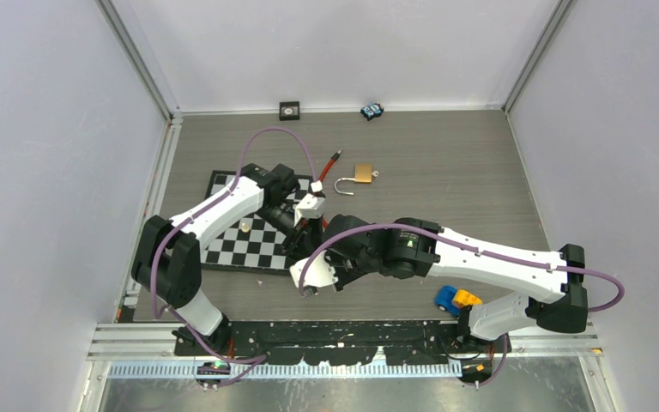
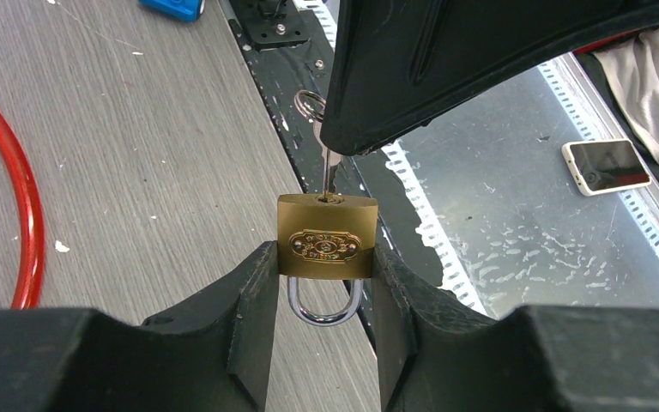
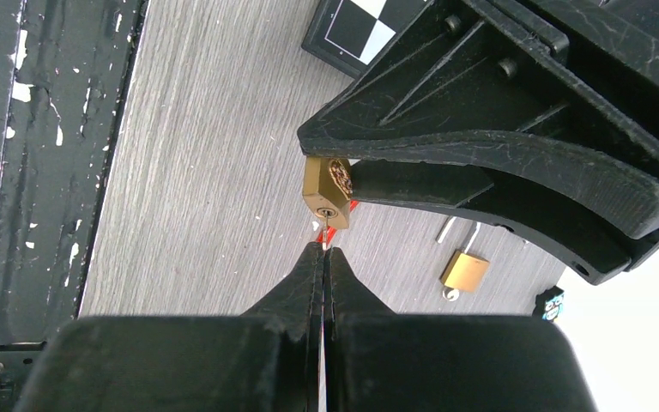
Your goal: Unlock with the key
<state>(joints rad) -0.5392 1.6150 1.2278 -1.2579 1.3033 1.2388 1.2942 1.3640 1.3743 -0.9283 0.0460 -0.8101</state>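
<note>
A small brass padlock [image 2: 326, 236] is clamped by its sides in my left gripper [image 2: 324, 257], keyhole facing away and shackle [image 2: 324, 313] pointing back between the fingers. Both shackle legs sit in the body. A silver key [image 2: 330, 172] stands in the keyhole, its ring just showing under my right gripper [image 2: 446, 60]. In the right wrist view my right gripper [image 3: 323, 249] is shut on the key [image 3: 326, 227], which reaches into the padlock [image 3: 326, 190]. From above, both grippers [image 1: 296, 232] [image 1: 305, 257] meet over the chessboard's right edge, hiding padlock and key.
A second brass padlock [image 1: 362, 174] with its shackle swung open lies on the table behind, beside a red-handled tool [image 1: 333, 165]. A chessboard [image 1: 240, 245] lies under the left arm. A blue and yellow toy car [image 1: 455, 299] sits by the right base. Two small items [image 1: 289, 109] [image 1: 371, 111] line the back wall.
</note>
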